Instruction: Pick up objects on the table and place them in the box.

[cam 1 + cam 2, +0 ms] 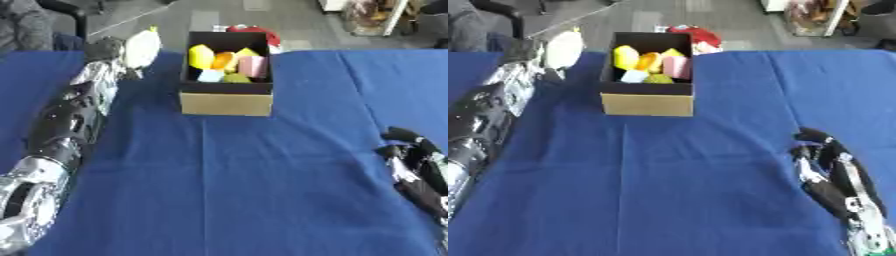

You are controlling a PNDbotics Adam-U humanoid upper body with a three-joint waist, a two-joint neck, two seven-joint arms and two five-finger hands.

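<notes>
Your left hand is curled around a white oval object at 11 o'clock, just beside the cardboard box, which holds coloured blocks. Your right hand hovers at 4 o'clock over the blue cloth, fingers relaxed.

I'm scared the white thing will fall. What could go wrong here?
1. The left hand carries the white rounded object beside the cardboard box, not over it; it could drop on the blue tablecloth.
2. The box already holds colourful blocks, so the object might sit high or roll out.
3. The arm could nudge the box's near-left wall.
</notes>
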